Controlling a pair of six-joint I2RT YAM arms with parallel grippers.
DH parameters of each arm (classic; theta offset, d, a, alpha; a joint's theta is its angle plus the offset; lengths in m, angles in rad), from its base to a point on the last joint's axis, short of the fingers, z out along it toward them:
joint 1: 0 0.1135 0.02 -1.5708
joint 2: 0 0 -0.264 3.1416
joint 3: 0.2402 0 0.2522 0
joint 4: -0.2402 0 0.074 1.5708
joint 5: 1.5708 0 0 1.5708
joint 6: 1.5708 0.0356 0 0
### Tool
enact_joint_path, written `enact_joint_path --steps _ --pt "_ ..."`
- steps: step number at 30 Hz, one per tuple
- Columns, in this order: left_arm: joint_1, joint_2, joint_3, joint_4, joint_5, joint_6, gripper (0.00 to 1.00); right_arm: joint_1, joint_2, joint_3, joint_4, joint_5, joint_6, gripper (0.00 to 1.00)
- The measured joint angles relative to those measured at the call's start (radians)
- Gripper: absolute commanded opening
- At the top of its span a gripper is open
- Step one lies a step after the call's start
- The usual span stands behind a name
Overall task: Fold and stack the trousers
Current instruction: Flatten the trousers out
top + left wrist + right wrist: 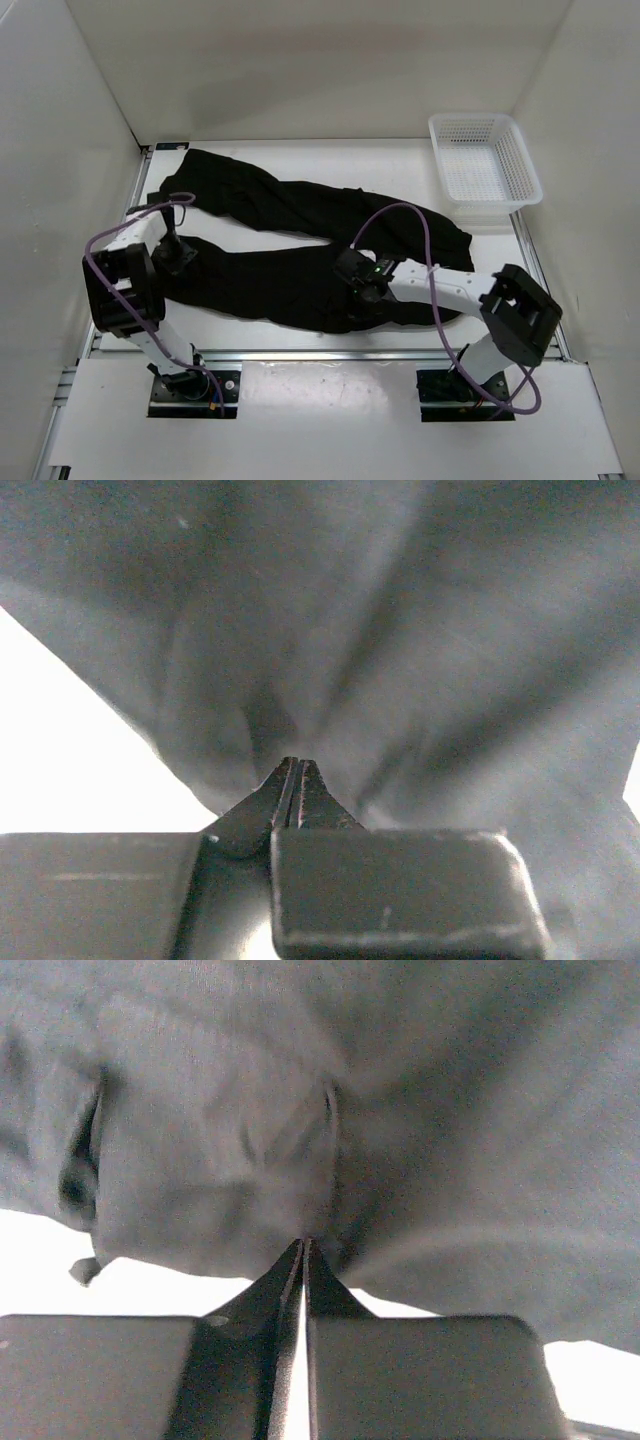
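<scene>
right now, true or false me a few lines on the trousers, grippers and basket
1. The trousers lie on the table. True.
2. The trousers are in the basket. False: the basket looks empty and stands at the far right corner.
3. The left gripper is shut and empty. True.
4. The right gripper is open. False: it is shut and empty.
5. The trousers are neatly folded. False: both legs lie spread out, wrinkled.
</scene>
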State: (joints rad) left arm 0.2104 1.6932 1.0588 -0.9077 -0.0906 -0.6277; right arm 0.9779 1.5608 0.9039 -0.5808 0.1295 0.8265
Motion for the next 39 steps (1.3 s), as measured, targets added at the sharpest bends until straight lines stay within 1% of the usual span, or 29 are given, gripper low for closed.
enact_joint_path --steps 2,3,4,6,7,9,10,11,12,13,14,15,16,17,18,20,21,23,26,27,29,30,31,33,34,39 --pt "-0.01 -0.042 0.044 -0.032 0.001 0.011 0.15 0.013 -0.04 0.015 -0.049 0.029 -0.007 0.1" --pt "-0.018 -0.056 0.086 -0.051 0.002 0.018 0.18 0.019 -0.061 0.036 -0.08 0.046 -0.016 0.14" --pt "-0.029 -0.062 0.153 -0.073 0.002 0.026 0.2 0.024 -0.076 0.07 -0.111 0.063 -0.024 0.24" --pt "-0.049 -0.061 0.311 -0.073 0.01 0.04 0.25 0.027 -0.092 0.174 -0.153 0.104 -0.047 0.36" --pt "-0.055 -0.056 0.373 -0.076 0.014 0.044 0.27 0.024 -0.093 0.227 -0.165 0.122 -0.055 0.41" --pt "-0.066 -0.003 0.553 -0.09 0.026 0.052 0.34 0.005 -0.093 0.332 -0.168 0.151 -0.075 0.48" --pt "-0.071 0.039 0.647 -0.098 0.027 0.055 0.36 -0.016 -0.094 0.375 -0.166 0.16 -0.082 0.48" --pt "-0.074 0.092 0.739 -0.108 0.028 0.056 0.42 -0.047 -0.095 0.409 -0.161 0.166 -0.093 0.48" --pt "-0.076 0.151 0.821 -0.111 0.03 0.061 0.46 -0.077 -0.097 0.425 -0.156 0.169 -0.099 0.48" --pt "-0.077 0.219 0.912 -0.134 0.033 0.064 0.48 -0.121 -0.099 0.433 -0.154 0.167 -0.104 0.48" --pt "-0.077 0.283 0.984 -0.146 0.037 0.066 0.56 -0.166 -0.1 0.433 -0.155 0.162 -0.108 0.48" --pt "-0.077 0.353 1.045 -0.148 0.04 0.069 0.73 -0.221 -0.102 0.426 -0.152 0.15 -0.114 0.48" --pt "-0.077 0.417 1.086 -0.153 0.046 0.074 0.8 -0.282 -0.108 0.411 -0.147 0.135 -0.122 0.48" --pt "-0.077 0.474 1.106 -0.161 0.051 0.073 0.85 -0.345 -0.118 0.388 -0.138 0.111 -0.128 0.5" --pt "-0.077 0.524 1.112 -0.169 0.057 0.071 0.93 -0.409 -0.131 0.359 -0.133 0.088 -0.134 0.5" --pt "-0.077 0.608 1.112 -0.189 0.074 0.071 0.98 -0.542 -0.158 0.304 -0.127 0.041 -0.15 0.61" --pt "-0.077 0.647 1.113 -0.198 0.081 0.07 1.0 -0.611 -0.17 0.277 -0.124 0.017 -0.158 0.61" --pt "-0.077 0.703 1.129 -0.217 0.09 0.07 1.0 -0.725 -0.187 0.236 -0.123 -0.031 -0.175 0.64" --pt "-0.075 0.761 1.189 -0.234 0.099 0.071 1.0 -0.851 -0.197 0.184 -0.114 -0.097 -0.198 0.64" --pt "-0.075 0.77 1.205 -0.235 0.1 0.071 0.97 -0.88 -0.198 0.171 -0.113 -0.114 -0.205 0.64" --pt "-0.075 0.773 1.222 -0.233 0.103 0.069 0.83 -0.917 -0.199 0.157 -0.114 -0.143 -0.214 0.64" --pt "-0.073 0.773 1.225 -0.232 0.107 0.066 0.65 -0.926 -0.201 0.152 -0.11 -0.154 -0.218 0.65" --pt "-0.07 0.773 1.224 -0.23 0.111 0.062 0.55 -0.933 -0.207 0.148 -0.108 -0.165 -0.222 0.65" --pt "-0.065 0.773 1.215 -0.224 0.129 0.061 0.28 -0.941 -0.22 0.146 -0.107 -0.181 -0.23 0.65" --pt "-0.061 0.773 1.207 -0.221 0.135 0.06 0.1 -0.943 -0.229 0.146 -0.103 -0.188 -0.233 0.65" --pt "-0.024 0.771 1.201 -0.218 0.139 0.071 0.1 -0.947 -0.273 0.141 -0.096 -0.208 -0.238 0.65"
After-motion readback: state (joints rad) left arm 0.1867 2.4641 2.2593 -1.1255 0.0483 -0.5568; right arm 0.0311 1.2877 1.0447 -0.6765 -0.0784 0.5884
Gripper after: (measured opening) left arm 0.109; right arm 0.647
